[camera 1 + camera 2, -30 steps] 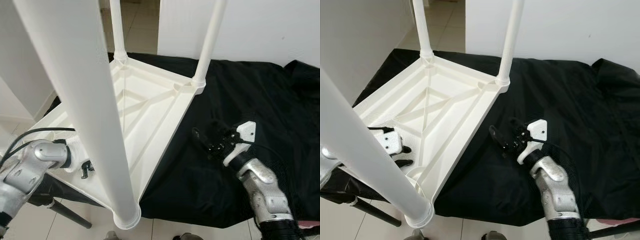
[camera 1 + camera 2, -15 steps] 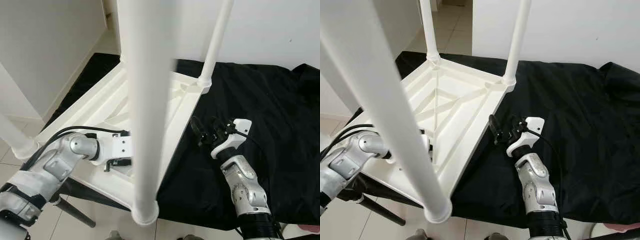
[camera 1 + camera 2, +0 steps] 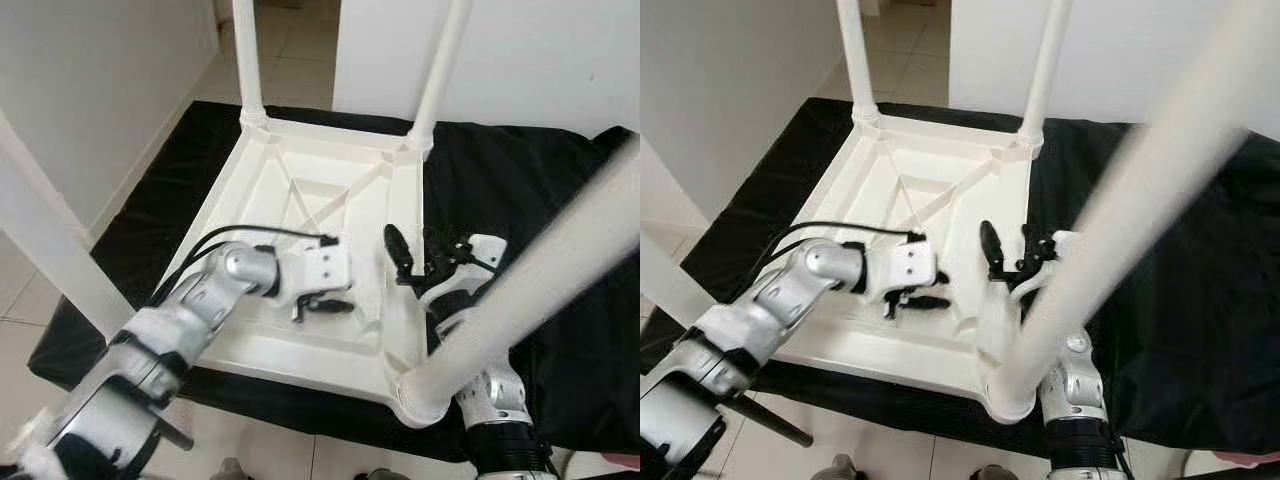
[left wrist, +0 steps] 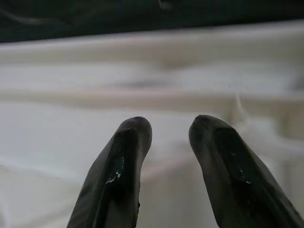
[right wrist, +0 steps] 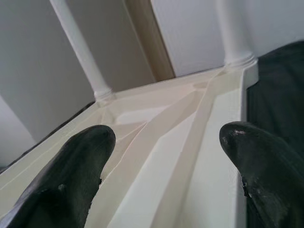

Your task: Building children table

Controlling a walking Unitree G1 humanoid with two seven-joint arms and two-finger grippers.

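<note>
White plastic table point(image 3: 330, 200) lay upturned; left gripper point(image 3: 325, 306) jaws slightly apart, right gripper point(image 3: 410, 255) jaws wide, risked nudging legs point(image 3: 247, 60) loose.

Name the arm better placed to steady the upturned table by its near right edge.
Right, probably. The right tool hangs open at the white table's right rim. The left tool sits open inside the tabletop's underside, farther from that edge.
</note>
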